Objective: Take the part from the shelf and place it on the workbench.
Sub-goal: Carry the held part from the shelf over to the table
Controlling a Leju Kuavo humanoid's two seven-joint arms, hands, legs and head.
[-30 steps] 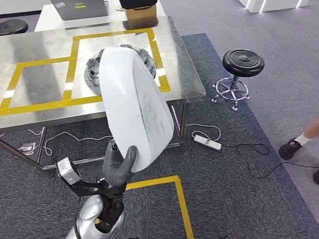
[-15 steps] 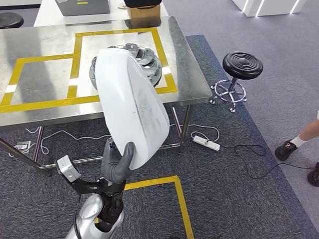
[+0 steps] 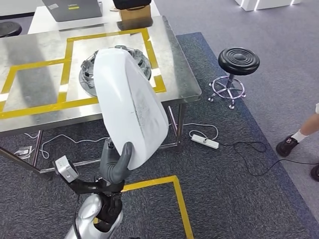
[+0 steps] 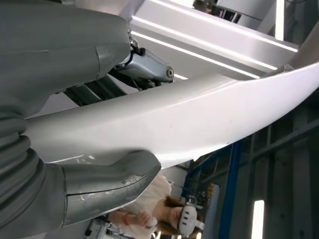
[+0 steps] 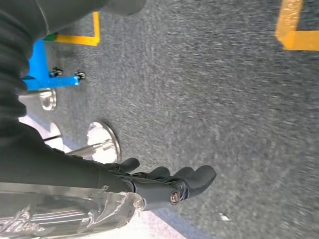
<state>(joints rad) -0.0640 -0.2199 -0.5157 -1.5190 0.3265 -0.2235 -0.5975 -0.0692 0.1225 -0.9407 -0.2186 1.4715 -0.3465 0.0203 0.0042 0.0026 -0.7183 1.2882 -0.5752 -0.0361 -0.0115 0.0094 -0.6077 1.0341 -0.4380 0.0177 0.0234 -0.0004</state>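
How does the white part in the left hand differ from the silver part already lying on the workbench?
The white part is a smooth, closed shell; the silver part looks open and ribbed. The white part is held up, tilted, by the left hand, short of the workbench; the silver part lies flat inside a yellow-taped box. The white one partly hides the silver one.

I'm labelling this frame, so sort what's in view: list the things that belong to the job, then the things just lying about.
Belonging to the job:
white part, held up by the left hand
steel workbench with yellow tape outlines

Just lying about:
wheel cover on the workbench
black stool
power strip on the floor
cardboard box behind the workbench
right hand, hanging with nothing in it
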